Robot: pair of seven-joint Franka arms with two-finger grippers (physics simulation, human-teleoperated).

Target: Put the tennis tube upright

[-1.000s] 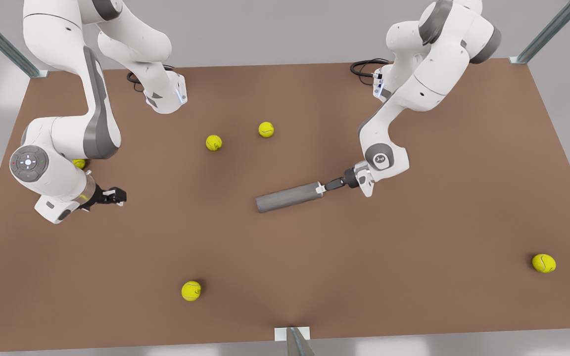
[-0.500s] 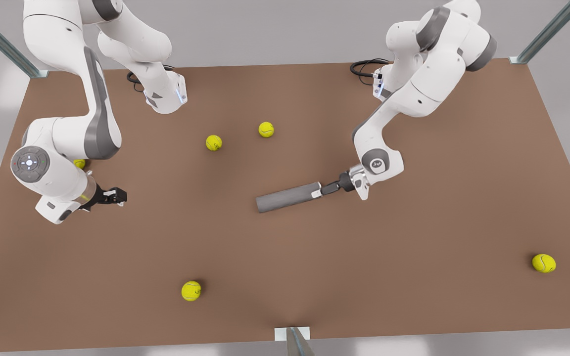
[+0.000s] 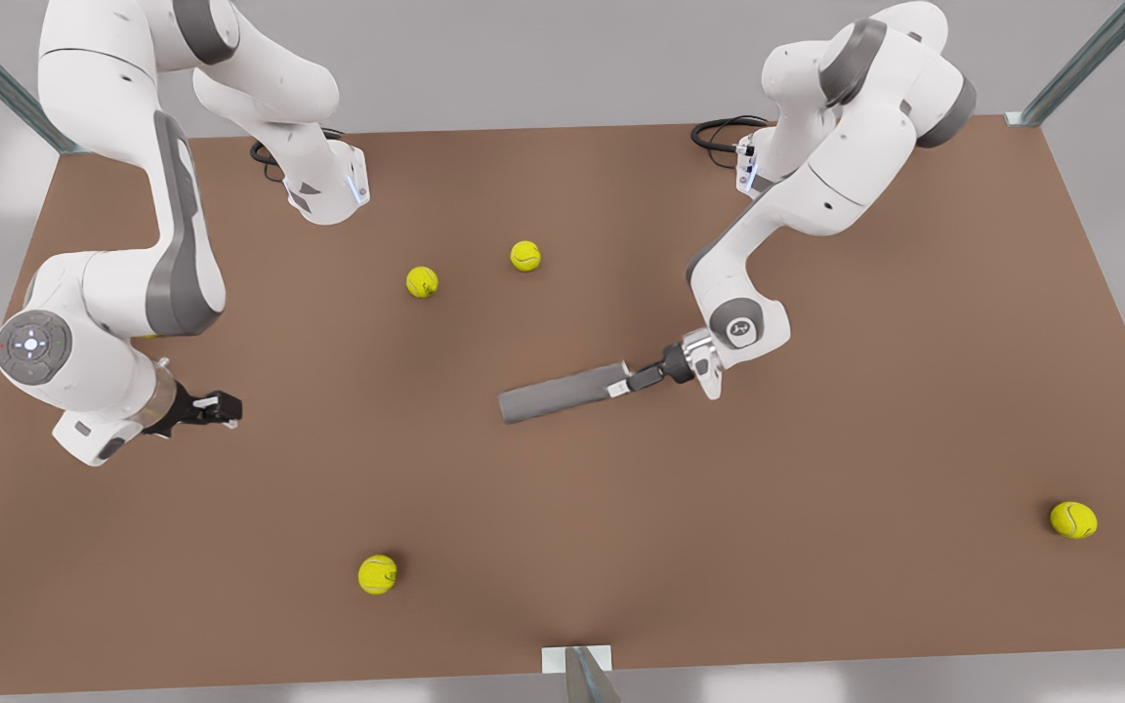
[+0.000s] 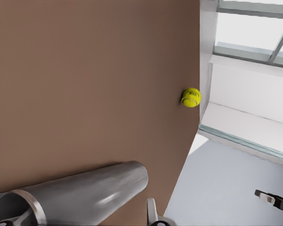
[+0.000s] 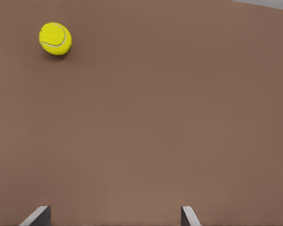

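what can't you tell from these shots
- Whether the tennis tube is empty: the left wrist view's bottom edge cuts off its rimmed end, and the left gripper covers that end in the front view.
- Whether the tube's far end touches the table: the front view looks down too steeply.
- The waiting right gripper, open: its wrist view's bottom edge cuts it off.

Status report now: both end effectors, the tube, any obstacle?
Left end effector at the rim end of the tennis tube, grip unconfirmed. Tube lying flat on the table. Right end effector open, waiting apart. Nearest tennis balls well off.
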